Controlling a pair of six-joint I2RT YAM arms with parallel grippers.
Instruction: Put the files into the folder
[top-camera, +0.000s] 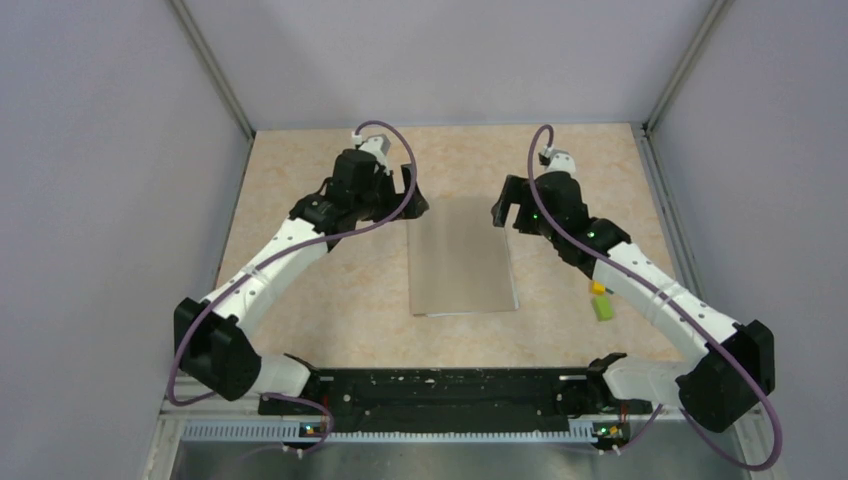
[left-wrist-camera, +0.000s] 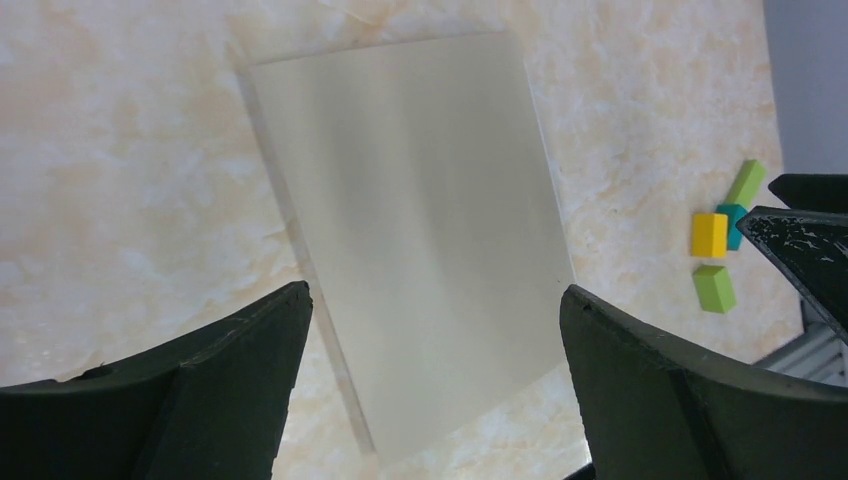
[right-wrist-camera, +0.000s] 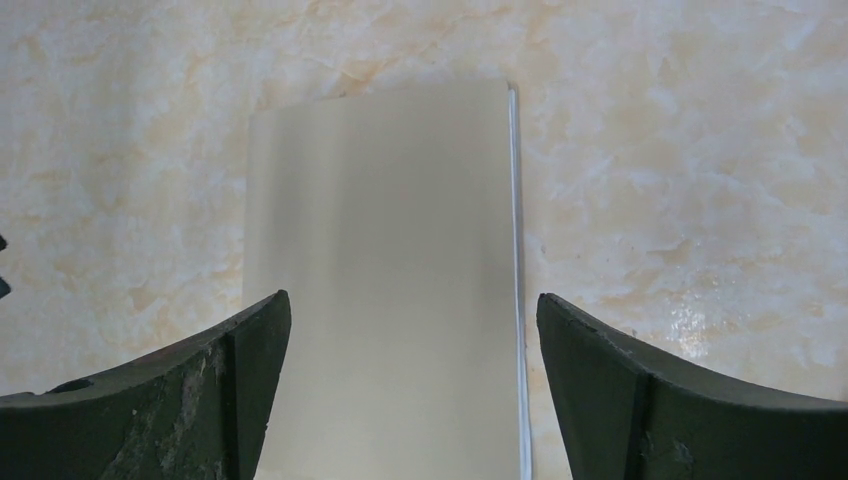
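The brown folder (top-camera: 460, 255) lies flat and closed at the middle of the table. It also shows in the left wrist view (left-wrist-camera: 420, 230) and in the right wrist view (right-wrist-camera: 385, 280). A thin white edge of the files (right-wrist-camera: 517, 250) sticks out along one long side of the folder; the rest of the sheets is hidden under the cover. My left gripper (top-camera: 415, 205) hovers open and empty at the folder's far left corner, with nothing between its fingertips (left-wrist-camera: 432, 290). My right gripper (top-camera: 505, 212) hovers open and empty at the far right corner (right-wrist-camera: 412, 295).
A yellow block (top-camera: 598, 288) and a green block (top-camera: 604, 308) lie to the right of the folder, beside my right arm. The left wrist view shows yellow (left-wrist-camera: 709, 234), teal (left-wrist-camera: 733, 222) and green (left-wrist-camera: 714, 288) blocks. Grey walls enclose the table (top-camera: 300, 300).
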